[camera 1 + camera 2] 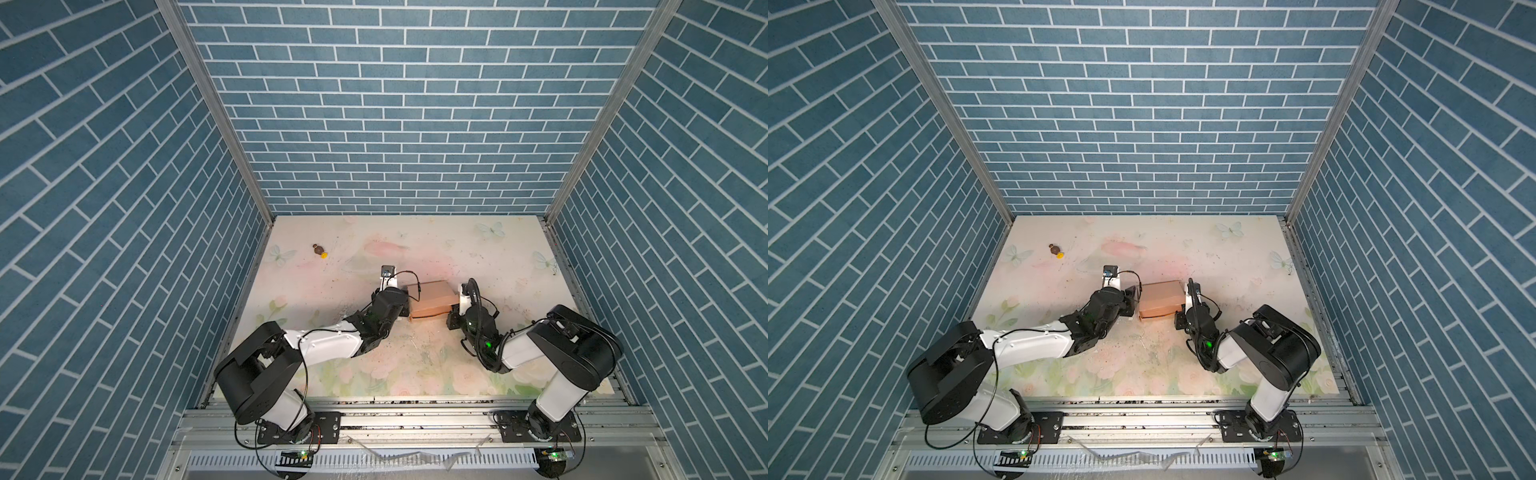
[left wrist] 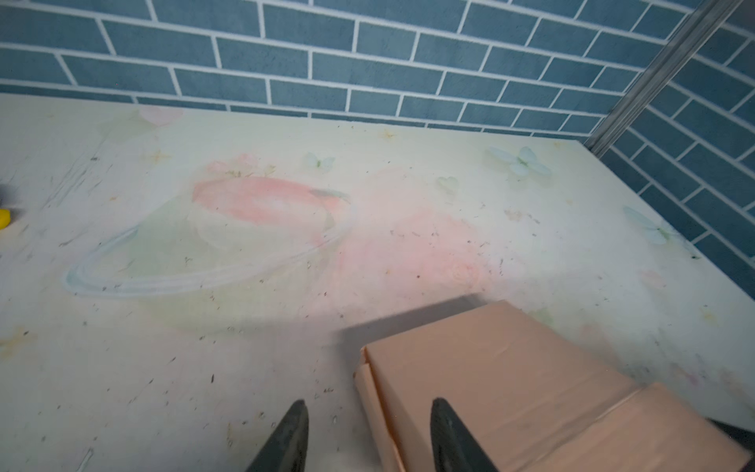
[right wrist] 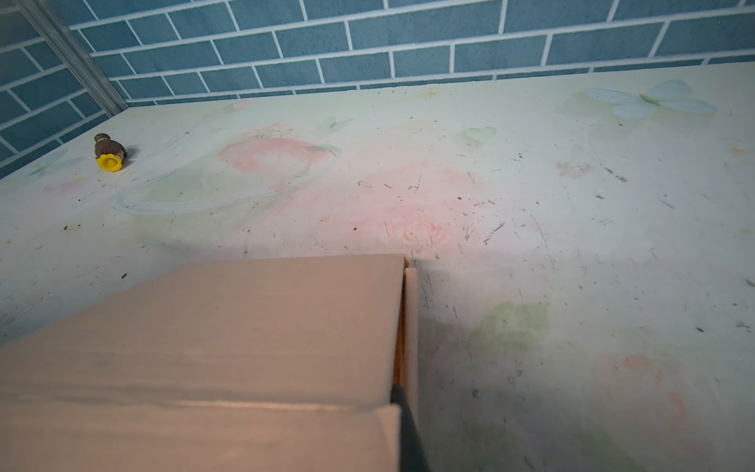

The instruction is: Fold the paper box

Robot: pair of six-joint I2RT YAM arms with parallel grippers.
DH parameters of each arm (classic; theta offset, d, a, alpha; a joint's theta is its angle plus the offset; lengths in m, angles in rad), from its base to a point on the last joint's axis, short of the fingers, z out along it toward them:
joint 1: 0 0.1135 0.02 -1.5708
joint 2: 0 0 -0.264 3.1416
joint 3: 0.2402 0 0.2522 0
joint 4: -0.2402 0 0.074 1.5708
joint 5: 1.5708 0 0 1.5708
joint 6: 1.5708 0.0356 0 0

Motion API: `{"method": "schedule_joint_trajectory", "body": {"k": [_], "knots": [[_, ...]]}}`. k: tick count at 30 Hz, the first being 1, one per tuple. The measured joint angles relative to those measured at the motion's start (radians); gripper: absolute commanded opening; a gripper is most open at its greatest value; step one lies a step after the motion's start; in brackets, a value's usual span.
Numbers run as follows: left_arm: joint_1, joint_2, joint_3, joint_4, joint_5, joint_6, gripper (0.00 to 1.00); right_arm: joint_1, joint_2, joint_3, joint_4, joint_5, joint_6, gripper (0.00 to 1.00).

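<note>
Paper box (image 1: 430, 298): peach-orange cardboard, closed, lid flat, 1 end flap slightly ajar; contents hidden. It rests midway across the table (image 1: 478, 257) between 2 grippers. Left gripper (image 2: 369, 404): jaws parted, straddling the box's end wall. Right gripper (image 3: 398, 398): jaws closed at the opposite end; any pinch indiscernible.

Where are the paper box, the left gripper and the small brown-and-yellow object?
paper box (image 1: 430, 296): in a top view, on its top face.
left gripper (image 2: 369, 403): left wrist view, midway between its fingertips.
brown-and-yellow object (image 3: 108, 154): right wrist view, where brown meets yellow.
</note>
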Motion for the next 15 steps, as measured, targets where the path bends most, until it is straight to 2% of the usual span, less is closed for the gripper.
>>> {"method": "schedule_joint_trajectory", "body": {"k": [8,13,15], "knots": [[0.013,0.126,0.171,-0.128,0.101,0.017,0.51,0.000,0.014,-0.013,0.043,-0.035,0.000,0.00],[0.013,0.217,0.180,-0.158,0.143,0.006,0.50,0.000,0.019,-0.019,0.059,-0.054,0.000,0.06],[0.013,0.237,0.180,-0.161,0.150,-0.003,0.50,0.000,0.019,-0.019,0.060,-0.062,0.000,0.11]]}}
